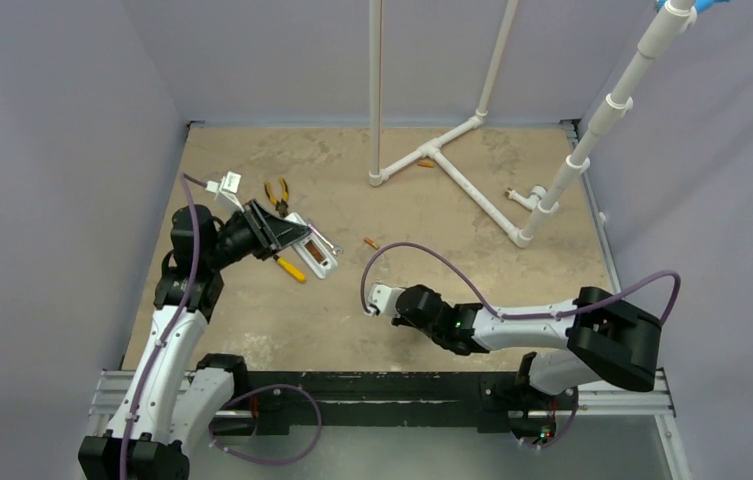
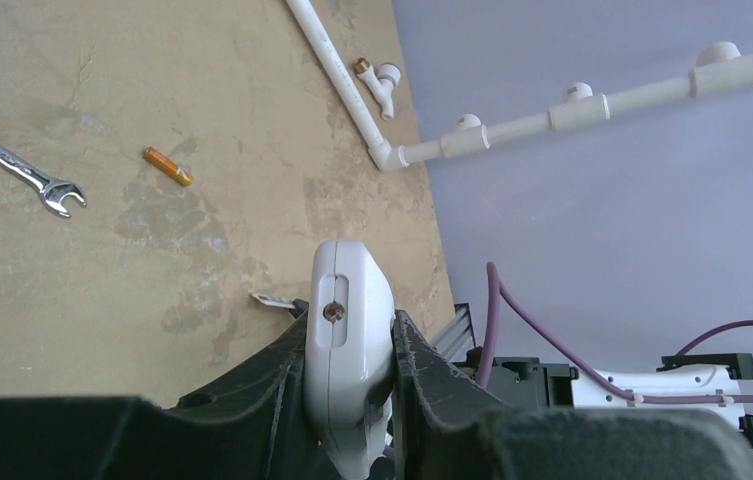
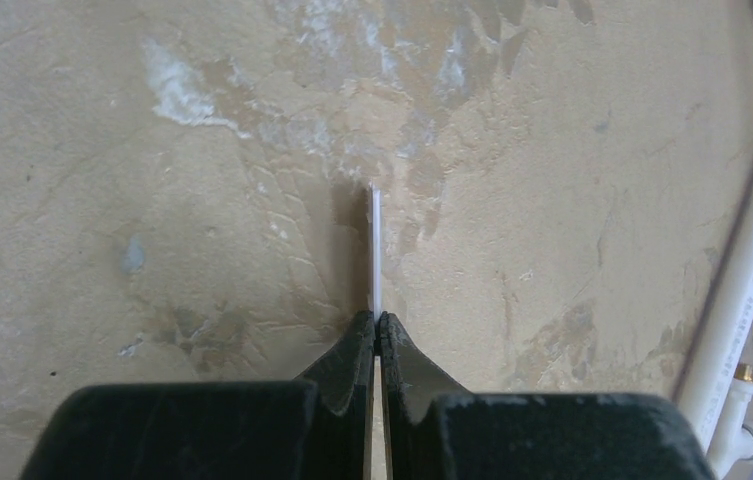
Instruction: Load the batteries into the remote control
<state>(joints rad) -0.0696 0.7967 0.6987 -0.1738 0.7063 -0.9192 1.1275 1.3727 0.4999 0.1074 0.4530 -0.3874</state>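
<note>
Remote [image 2: 349, 320] sits pinched by its long sides between the fingers of your left claw [image 1: 290, 236], over the left part of the counter [image 1: 252, 320]. From above it is a slim white slab turned back-up, with an orange-brown strip in its open recess that may be a battery, though it is too small to be sure. One loose battery [image 1: 371, 243] lies on the counter just right of the remote, between your two claws; another [image 1: 425, 163] sits far back beside the white pipe frame [image 1: 472, 190]. Your right claw [image 1: 376, 300] is closed tight on a thin white plate [image 3: 376, 250]. Only the right wrist view shows that plate edge-on, as a bare sliver. The left wrist view and the top view both show the remote's rounded end and the wrench [image 2: 22, 165] lying beyond it.
</note>
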